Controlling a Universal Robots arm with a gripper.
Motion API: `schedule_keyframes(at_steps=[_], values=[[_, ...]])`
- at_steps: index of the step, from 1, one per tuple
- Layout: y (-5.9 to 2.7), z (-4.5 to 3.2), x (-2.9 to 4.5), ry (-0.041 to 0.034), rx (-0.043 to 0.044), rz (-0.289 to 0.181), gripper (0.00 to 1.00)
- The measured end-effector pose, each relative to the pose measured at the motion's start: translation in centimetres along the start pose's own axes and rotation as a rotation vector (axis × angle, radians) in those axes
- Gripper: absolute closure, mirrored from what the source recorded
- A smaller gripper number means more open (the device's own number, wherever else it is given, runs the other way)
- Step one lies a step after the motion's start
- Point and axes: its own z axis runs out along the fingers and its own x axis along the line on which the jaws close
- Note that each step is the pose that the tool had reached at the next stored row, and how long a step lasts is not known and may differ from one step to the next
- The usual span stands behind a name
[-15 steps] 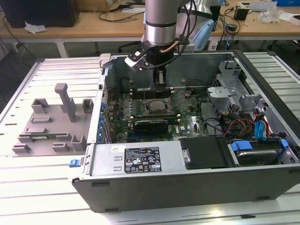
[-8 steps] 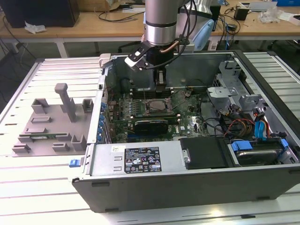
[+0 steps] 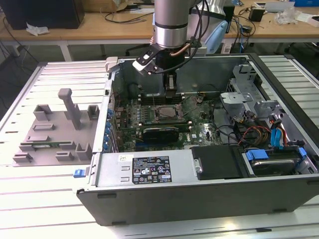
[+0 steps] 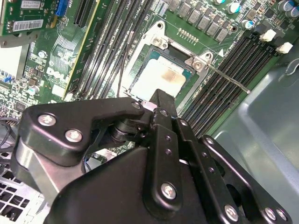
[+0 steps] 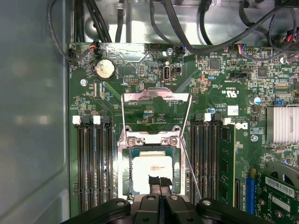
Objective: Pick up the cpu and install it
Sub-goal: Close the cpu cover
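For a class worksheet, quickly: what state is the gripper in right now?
Gripper: shut, fingers together, gripping nothing; tips sit over the cpu.

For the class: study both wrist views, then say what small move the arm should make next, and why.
Probably a short straight lift of the gripper. The cpu already appears to lie square inside the socket, whose metal frame stands open, and the gripper hangs right over it.

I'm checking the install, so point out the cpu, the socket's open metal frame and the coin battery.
cpu point(image 5: 150, 163), first wrist view, silvery top plate.
metal frame point(image 5: 155, 96), first wrist view, its top bar.
coin battery point(image 5: 104, 70), first wrist view, centre of its face.
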Motion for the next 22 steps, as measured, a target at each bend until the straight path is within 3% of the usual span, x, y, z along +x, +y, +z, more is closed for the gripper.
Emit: schedule_keyframes(at_steps=[8, 15, 22], values=[[0.0, -0.02, 0.0, -0.0002, 0.0, 0.0, 0.89], [0.0, -0.86, -0.05, -0.0001, 0.0, 0.0, 0.89], [0.14, -0.88, -0.06, -0.0003, 0.0001, 0.0, 0.89]])
